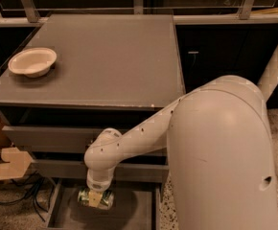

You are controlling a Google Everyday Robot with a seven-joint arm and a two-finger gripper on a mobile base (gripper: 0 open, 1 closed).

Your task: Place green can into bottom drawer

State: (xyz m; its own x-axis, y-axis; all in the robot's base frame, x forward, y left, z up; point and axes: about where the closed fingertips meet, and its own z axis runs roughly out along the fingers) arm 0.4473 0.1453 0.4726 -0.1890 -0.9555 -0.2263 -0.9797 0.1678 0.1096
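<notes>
My arm's big white shell [223, 162] fills the lower right of the frame. The forearm runs from it down-left to my hand [96, 199], low and left of centre. The hand is closed on the green can [106, 200], gripping it from above. The can is inside the pulled-out bottom drawer [129, 213], over the back-left part of its grey floor; I can't tell whether it touches the floor. Above the hand are two closed grey drawer fronts [48, 137]. A cardboard box [2, 163] and cables [14, 195] are at lower left. Further back is the grey surface [110, 56], with a cream bowl [32, 61] at its left edge.
</notes>
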